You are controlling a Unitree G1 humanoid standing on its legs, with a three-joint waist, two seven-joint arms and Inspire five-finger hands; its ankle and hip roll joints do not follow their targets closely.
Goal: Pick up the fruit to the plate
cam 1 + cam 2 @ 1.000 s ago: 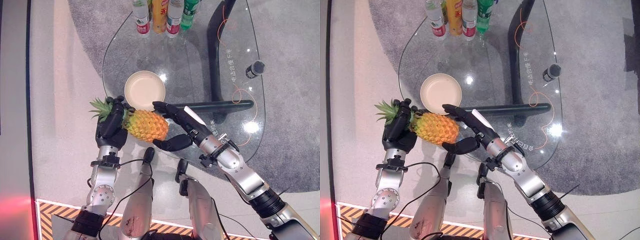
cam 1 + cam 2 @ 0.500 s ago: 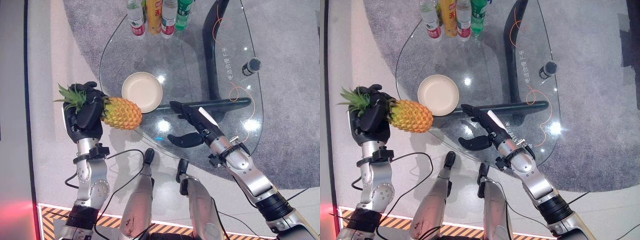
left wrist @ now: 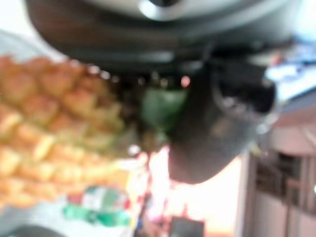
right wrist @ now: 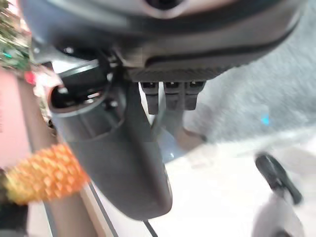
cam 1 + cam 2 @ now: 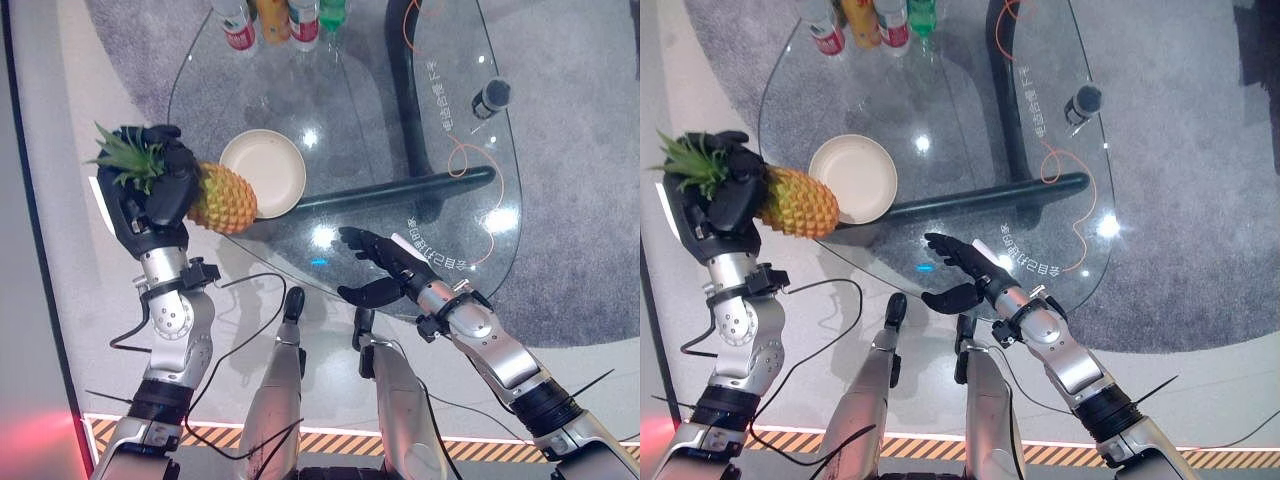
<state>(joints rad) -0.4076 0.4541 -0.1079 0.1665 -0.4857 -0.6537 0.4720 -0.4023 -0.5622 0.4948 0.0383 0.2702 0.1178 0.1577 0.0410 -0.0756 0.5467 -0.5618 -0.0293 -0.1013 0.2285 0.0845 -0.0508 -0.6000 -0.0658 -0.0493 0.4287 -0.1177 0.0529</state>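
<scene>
Left eye view, orange-gold pineapple [image 5: 222,197], green crown

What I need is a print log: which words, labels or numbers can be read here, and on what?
White characters printed on the glass table: too small to read.
Labels on the bottles at the table's far edge: too small to read.

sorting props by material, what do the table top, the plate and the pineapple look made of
Table top: clear glass, glossy; the carpet and dark frame show through it and lamp glints sit on it.
Plate: plain cream, matte, probably plastic or ceramic; cannot tell which.
Pineapple, gripped at its crown end by the left hand: orange scaly skin, green leaves; real or imitation is unclear.
</scene>
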